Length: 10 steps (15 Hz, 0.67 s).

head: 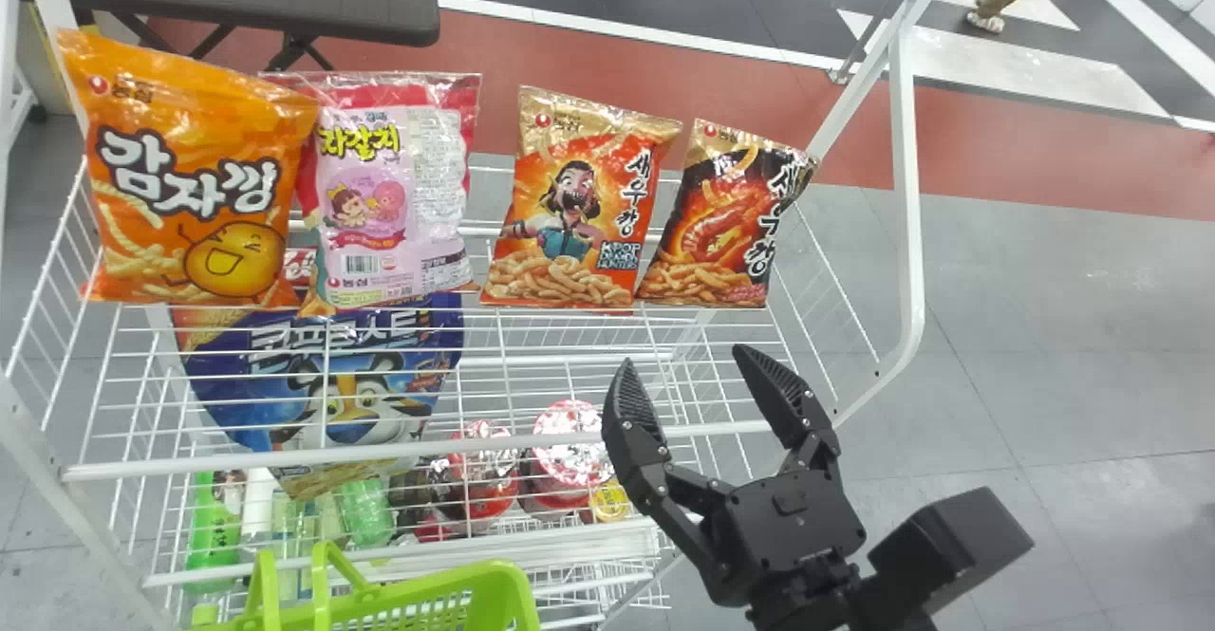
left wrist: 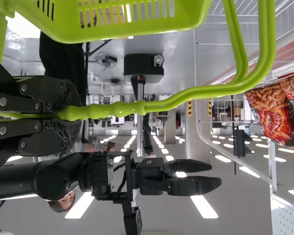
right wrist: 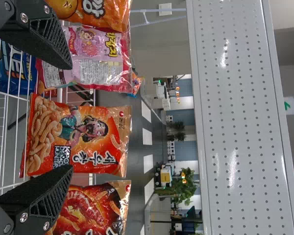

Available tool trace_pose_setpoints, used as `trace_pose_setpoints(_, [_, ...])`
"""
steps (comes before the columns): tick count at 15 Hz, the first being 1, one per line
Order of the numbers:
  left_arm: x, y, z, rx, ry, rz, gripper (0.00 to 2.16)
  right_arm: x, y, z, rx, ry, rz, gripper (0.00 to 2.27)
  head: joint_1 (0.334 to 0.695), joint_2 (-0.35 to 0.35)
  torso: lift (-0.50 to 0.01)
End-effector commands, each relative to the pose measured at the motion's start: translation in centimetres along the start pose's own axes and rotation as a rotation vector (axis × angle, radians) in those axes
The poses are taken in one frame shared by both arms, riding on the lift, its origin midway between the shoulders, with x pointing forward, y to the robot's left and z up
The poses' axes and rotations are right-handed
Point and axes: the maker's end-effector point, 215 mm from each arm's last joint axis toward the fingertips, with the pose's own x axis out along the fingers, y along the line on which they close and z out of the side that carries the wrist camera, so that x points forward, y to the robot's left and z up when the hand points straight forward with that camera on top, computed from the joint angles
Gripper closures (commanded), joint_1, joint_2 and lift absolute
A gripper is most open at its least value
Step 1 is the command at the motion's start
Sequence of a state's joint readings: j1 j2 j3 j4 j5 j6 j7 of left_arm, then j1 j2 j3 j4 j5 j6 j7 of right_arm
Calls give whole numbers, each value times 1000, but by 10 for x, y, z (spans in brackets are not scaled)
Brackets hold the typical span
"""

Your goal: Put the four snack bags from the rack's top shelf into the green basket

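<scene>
On the top shelf [head: 237,460], four snack bags [head: 570,204]; all lettered.

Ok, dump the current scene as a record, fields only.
top_shelf: four snack bags in a row
bags_left_to_right: orange bag, pink bag, red-and-gold bag, black-and-red bag
lower_shelf_item: blue bag
basket: green basket, in front of rack
left_gripper: left gripper, fingers closed on basket handle
right_gripper: right gripper, fingers open, holding nothing
bags_remaining: 4
</scene>
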<state>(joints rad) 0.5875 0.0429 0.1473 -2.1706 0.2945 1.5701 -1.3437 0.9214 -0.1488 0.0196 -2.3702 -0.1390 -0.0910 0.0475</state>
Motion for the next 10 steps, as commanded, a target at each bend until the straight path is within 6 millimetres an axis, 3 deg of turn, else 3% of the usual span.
trace_pose_setpoints(1, [0,0,0,-1,0,0,2145,0,-1,1,-1,-3,-1,90,695,-350,0])
trace_pose_setpoints(10, [1,2,-1,-1,2,8,2145,1,-2,-3,1,-3,-3,90,695,-350,0])
